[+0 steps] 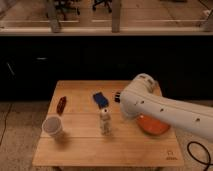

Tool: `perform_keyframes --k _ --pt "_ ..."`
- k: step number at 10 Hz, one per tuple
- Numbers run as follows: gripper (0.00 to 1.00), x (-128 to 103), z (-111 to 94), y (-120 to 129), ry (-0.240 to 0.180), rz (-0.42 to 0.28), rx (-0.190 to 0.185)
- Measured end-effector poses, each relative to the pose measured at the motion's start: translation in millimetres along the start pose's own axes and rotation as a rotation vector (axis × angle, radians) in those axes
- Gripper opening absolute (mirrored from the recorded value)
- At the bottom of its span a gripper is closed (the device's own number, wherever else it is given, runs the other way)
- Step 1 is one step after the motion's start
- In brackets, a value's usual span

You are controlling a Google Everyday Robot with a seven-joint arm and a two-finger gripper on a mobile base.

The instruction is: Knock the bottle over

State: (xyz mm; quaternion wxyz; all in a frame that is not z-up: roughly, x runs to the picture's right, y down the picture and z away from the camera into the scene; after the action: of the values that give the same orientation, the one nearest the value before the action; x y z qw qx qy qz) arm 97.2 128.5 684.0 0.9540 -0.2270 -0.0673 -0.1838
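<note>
The small white bottle point(104, 121) with a white cap and greyish label stands upright near the middle of the wooden table point(80, 150). My white arm reaches in from the lower right. A dark object on the table shows just left of the arm's rounded joint. It sits above and to the right of the bottle, apart from it, and close to a blue object.
A white paper cup point(53, 127) stands at the left front. A reddish-brown bar point(61, 104) lies behind the cup. A blue object point(101, 99) lies behind the bottle. An orange bowl point(152, 126) sits at the right, partly hidden by my arm. A dark counter runs behind.
</note>
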Motion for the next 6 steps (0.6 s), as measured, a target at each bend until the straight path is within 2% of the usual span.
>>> perform_keyframes --k 6 --pt "0.03 -17.1 8.6 -6.3 -0.014 -0.081 0.028"
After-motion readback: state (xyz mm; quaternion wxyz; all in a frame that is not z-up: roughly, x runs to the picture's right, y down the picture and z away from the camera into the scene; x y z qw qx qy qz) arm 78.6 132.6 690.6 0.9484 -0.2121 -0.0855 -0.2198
